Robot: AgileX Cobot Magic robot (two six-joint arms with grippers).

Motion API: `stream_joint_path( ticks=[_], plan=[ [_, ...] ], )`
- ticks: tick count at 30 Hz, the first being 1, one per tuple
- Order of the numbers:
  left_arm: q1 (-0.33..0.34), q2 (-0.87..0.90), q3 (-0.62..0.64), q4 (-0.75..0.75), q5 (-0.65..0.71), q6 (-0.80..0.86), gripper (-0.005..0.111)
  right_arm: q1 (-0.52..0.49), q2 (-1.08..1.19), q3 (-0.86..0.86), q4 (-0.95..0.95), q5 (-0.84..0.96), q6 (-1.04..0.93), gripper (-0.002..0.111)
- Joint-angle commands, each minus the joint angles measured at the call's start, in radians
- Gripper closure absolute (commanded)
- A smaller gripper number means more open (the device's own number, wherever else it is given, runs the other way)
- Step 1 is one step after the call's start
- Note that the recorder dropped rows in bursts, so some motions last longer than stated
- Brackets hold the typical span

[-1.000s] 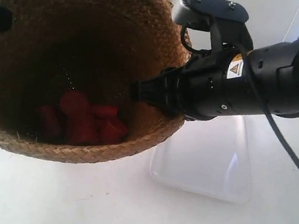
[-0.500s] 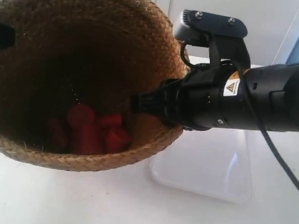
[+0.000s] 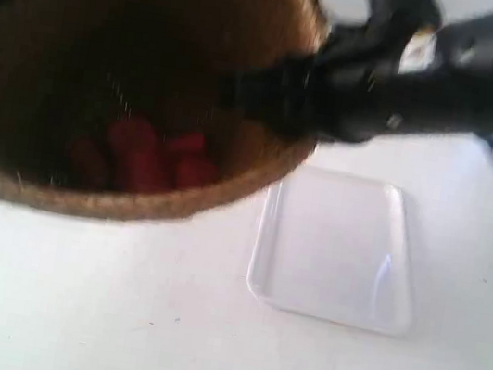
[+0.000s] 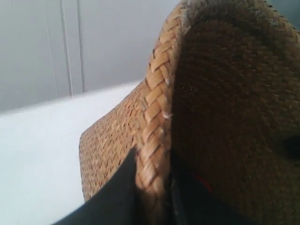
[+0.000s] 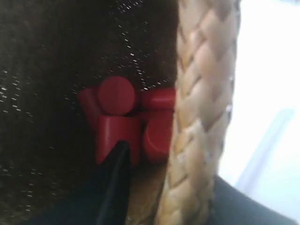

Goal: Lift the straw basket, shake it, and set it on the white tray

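So both my claws were pinched on the rim of the straw basket (image 3: 131, 82). My left claw (image 4: 152, 187) had one finger outside the weave and one inside, squeezed narrow on the braid, and my right claw (image 5: 173, 180) was clamped the same way on the opposite side. In the exterior view the arm at the exterior view's right (image 3: 412, 89) met the rim at about 3 o'clock of the basket's mouth. The basket looked to be up off the table (image 3: 201, 356) and came out smeared, so I'd guess I was mid-shake. A little heap of red pieces (image 3: 148, 155) sat in the bottom, toward 6 o'clock. The white tray (image 3: 340, 247) lay bare on the table at about 4 o'clock from the basket, close by but not under it.

My worries from there: I only had a thin pinch on a lumpy braid, so a hard shake could let it slide out of one claw and leave the basket swinging from the other. If my two arms got out of step, the rim would twist. Tilt too far and the red pieces could hop out. And I couldn't see the base at all, so it could land half on the tray's edge and sit crooked.
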State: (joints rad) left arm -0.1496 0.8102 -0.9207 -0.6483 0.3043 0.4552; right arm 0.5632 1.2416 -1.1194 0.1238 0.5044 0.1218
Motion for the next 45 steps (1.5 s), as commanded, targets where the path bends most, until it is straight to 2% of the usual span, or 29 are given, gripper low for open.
stream_joint_path(
  ticks=[1, 3, 5, 10, 17, 22, 26, 28, 30, 32, 34, 35, 36, 37, 40, 45],
  plan=[
    [-0.001, 0.026, 0.04, 0.014, 0.0, 0.052, 0.107, 0.007, 0.006, 0.102, -0.065, -0.12, -0.022, 0.108],
    [0.001, 0.071, 0.084, 0.022, 0.029, 0.018, 0.107, -0.015, 0.075, 0.095, -0.061, 0.02, 0.033, 0.108],
    [-0.002, 0.066, 0.082, 0.009, 0.034, 0.02, 0.107, -0.012, 0.069, 0.075, -0.036, 0.067, -0.004, 0.108],
    [-0.002, 0.028, 0.081, 0.022, -0.065, 0.02, 0.107, -0.01, 0.024, 0.075, -0.031, 0.021, -0.013, 0.108],
    [-0.002, 0.028, 0.083, 0.022, -0.056, 0.016, 0.107, -0.012, 0.05, 0.129, -0.038, -0.023, -0.013, 0.108],
    [-0.002, 0.046, 0.085, 0.045, 0.018, 0.022, 0.107, -0.012, 0.103, 0.167, -0.033, -0.09, -0.002, 0.108],
    [-0.002, 0.063, 0.082, 0.047, -0.016, 0.028, 0.107, -0.012, 0.127, 0.154, -0.03, -0.077, -0.008, 0.108],
    [-0.002, 0.055, 0.028, 0.048, -0.019, 0.037, 0.107, -0.012, 0.096, 0.074, -0.03, 0.04, -0.031, 0.108],
    [-0.002, 0.007, -0.102, 0.04, 0.059, 0.032, 0.107, -0.01, 0.016, -0.051, -0.028, 0.14, -0.067, 0.108],
    [-0.002, -0.03, -0.185, 0.049, 0.16, 0.021, 0.107, 0.011, -0.065, -0.103, -0.017, 0.094, -0.076, 0.108],
    [0.008, -0.001, -0.081, 0.177, 0.117, -0.055, 0.107, 0.021, -0.057, 0.011, -0.076, -0.077, -0.051, 0.108],
    [0.015, 0.03, -0.027, 0.215, 0.088, -0.128, 0.107, 0.015, -0.01, 0.048, -0.094, -0.063, -0.035, 0.108],
    [0.031, 0.064, 0.017, 0.261, 0.07, -0.235, 0.107, -0.007, 0.047, 0.058, -0.096, 0.023, 0.001, 0.108],
    [0.038, 0.069, 0.023, 0.265, 0.072, -0.274, 0.107, -0.023, 0.081, 0.056, -0.096, 0.098, 0.025, 0.108],
    [0.044, 0.039, -0.012, 0.232, 0.076, -0.192, 0.107, -0.018, 0.061, 0.053, -0.08, 0.069, -0.013, 0.108],
    [0.046, 0.028, -0.019, 0.245, 0.122, -0.193, 0.107, -0.018, 0.052, 0.056, -0.083, 0.055, -0.013, 0.108]
  ],
)
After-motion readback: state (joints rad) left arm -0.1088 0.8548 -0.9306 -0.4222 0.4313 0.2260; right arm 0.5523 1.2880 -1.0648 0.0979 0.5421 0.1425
